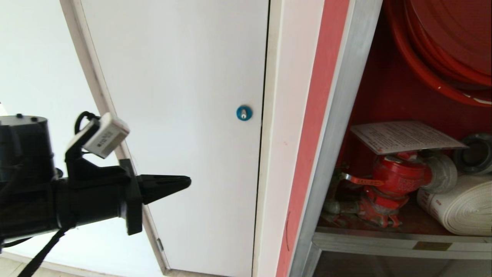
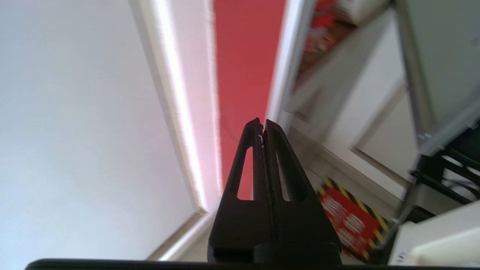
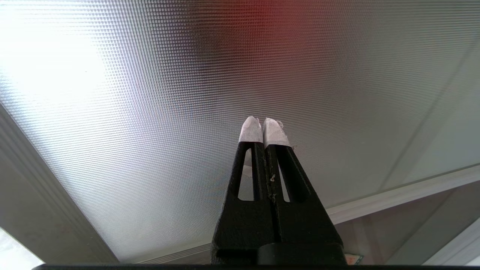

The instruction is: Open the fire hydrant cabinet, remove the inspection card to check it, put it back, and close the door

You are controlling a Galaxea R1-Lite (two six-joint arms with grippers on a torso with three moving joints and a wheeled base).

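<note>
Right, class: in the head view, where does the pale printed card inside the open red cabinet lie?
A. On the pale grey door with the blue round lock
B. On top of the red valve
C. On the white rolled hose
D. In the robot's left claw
B: the thin pale rectangular inspection card rests flat on the red metal valve, with the white rolled hose apart to its right and the left claw shut and empty.

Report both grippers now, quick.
Left gripper: shut, holding nothing, out in front of the grey door.
Right gripper: shut, holding nothing.
</note>
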